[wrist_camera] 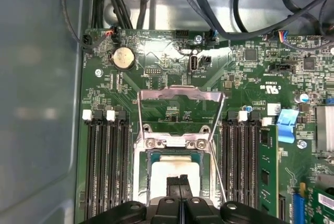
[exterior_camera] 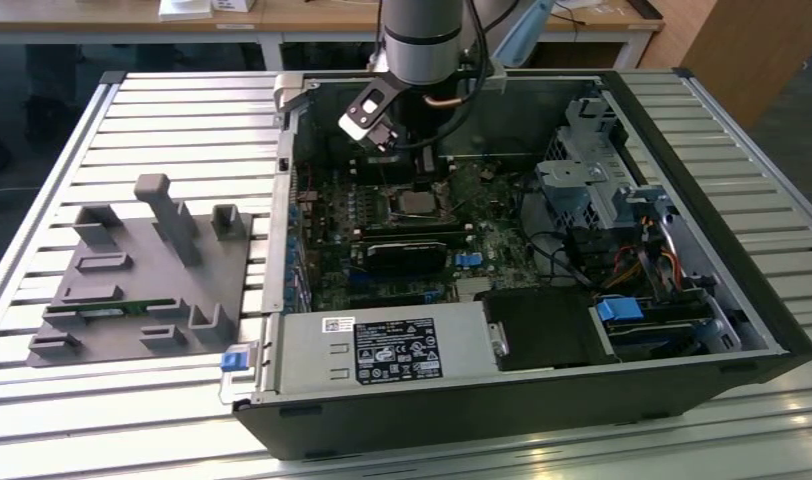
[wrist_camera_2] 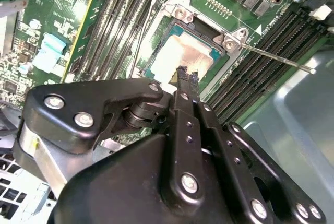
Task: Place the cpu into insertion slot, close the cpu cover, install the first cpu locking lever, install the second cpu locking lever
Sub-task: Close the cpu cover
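1. Gripper (wrist_camera: 180,183) (wrist_camera_2: 185,73): the jaws are together and hold nothing. You see the tips right over the cpu; whether they touch it cannot be told.
2. Cpu (wrist_camera: 159,174) (wrist_camera_2: 180,54): pale metal top, lying flat inside the slot.
3. Slot (wrist_camera: 140,172) (exterior_camera: 413,203): silvery rim around the cpu, set in green board between two banks of long black memory slots (wrist_camera: 107,166).
4. Cover (wrist_camera: 180,95): not closed. The frame stands raised from its hinge at the slot's far edge, and you see the board through its window.
5. Lever (wrist_camera_2: 271,57): a thin rod, not latched, sticking out from a slot corner across the memory slots.
6. Coin battery (wrist_camera: 123,57): beyond the cover, on the board.
7. Cables (wrist_camera: 235,4): black, looping past the board's far edge.
8. Case (exterior_camera: 513,410): black, lying open side up on the slatted table (exterior_camera: 59,150); the arm reaches down into it.
9. Fixture (exterior_camera: 153,270): a grey block with uprights, beside the case at the exterior view's left.
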Motion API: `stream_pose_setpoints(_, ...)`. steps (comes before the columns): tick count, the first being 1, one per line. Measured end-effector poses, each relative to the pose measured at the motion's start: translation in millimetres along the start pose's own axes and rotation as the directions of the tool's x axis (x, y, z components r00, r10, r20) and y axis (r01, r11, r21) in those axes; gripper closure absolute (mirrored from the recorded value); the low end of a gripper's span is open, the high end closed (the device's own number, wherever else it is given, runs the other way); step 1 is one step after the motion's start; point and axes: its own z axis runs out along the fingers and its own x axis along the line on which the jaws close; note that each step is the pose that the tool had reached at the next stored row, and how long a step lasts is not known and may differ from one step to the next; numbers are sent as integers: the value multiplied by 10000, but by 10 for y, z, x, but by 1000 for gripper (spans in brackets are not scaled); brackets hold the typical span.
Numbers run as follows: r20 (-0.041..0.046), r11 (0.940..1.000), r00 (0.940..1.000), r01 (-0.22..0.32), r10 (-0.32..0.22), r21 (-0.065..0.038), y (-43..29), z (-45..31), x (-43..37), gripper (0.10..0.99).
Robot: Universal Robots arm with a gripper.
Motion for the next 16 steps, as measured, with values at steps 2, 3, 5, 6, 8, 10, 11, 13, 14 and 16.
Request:
stream_pose_setpoints(2, -1, 10000, 10000, 0, 0, 9, 2, -27, 0, 980)
stream_pose_setpoints(3, 0, 10000, 10000, 0, 0, 12, 2, -34, 0, 980)
stream_pose_setpoints(5, -24, 10000, 10000, 0, 0, 13, 3, -33, -1, 980)
stream_pose_setpoints(6, -24, 10000, 10000, 0, 0, 13, 3, -33, -5, 980)
stream_pose_setpoints(8, -23, 10000, 10000, -7, 7, 14, 2, -33, -19, 980)
stream_pose_setpoints(10, -22, 10000, 10000, -14, 14, 14, 2, -33, -35, 980)
stream_pose_setpoints(11, -22, 10000, 10000, -15, 15, 15, 2, -33, -43, 980)
stream_pose_setpoints(13, -24, 10000, 10000, -16, 16, 87, 26, -30, -44, 980)
stream_pose_setpoints(14, -22, 9998, 10000, -14, 15, 183, 44, -30, -45, 980)
stream_pose_setpoints(16, -21, 9994, 10000, -12, 13, 346, 64, -29, -45, 980)
